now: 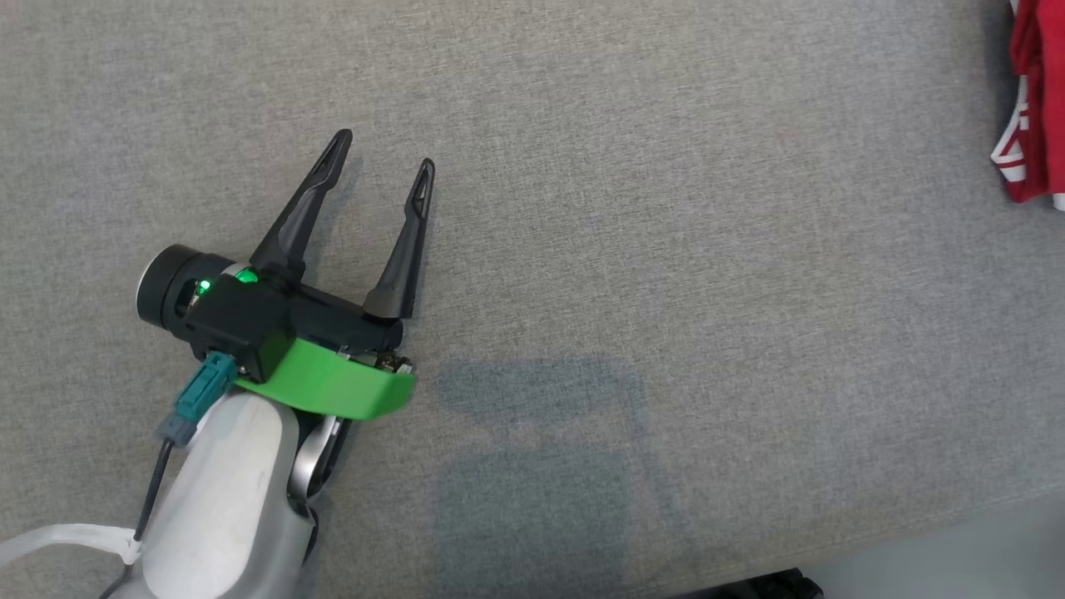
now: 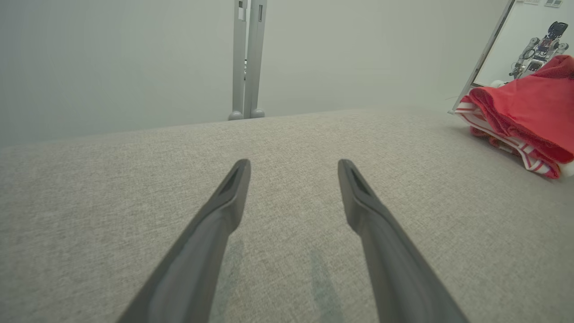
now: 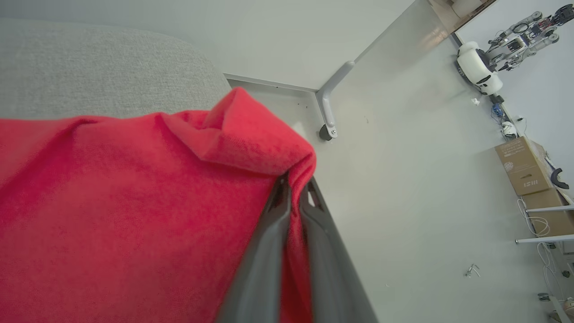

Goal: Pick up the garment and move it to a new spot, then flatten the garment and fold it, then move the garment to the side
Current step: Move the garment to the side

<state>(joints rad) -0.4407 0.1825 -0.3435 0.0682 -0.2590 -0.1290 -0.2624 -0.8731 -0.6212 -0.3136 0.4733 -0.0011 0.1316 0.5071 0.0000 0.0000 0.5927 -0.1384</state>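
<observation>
Bunching at the right edge of the grey cloth-covered surface (image 1: 666, 249), the red garment (image 1: 1030, 108) sits far to the right in the head view, with white-striped trim showing at its left edge. From the left wrist camera it reads as a rumpled mound on the right of the surface, striped hem underneath and plain red on top. The right end effector (image 3: 296, 184) is clenched on a fold of it. Its two dark fingers (image 3: 264, 251) press together with red fabric pinched between them (a peak of cloth stands just beyond the tips), and the rest of the garment spreads to the left of the grip. The left end effector (image 1: 384, 152) is released, fingers spread with nothing between them, held low over bare surface on the near left, well apart from the garment. A green bracket (image 1: 333, 387) wraps its wrist, and a blocky shadow (image 1: 541, 466) falls on the surface to its right. Beyond the surface lies a pale floor (image 3: 403, 202) with a grey castor leg (image 3: 329, 112), stacked cardboard boxes (image 3: 524, 168) and another robot (image 3: 480, 69) farther off.
</observation>
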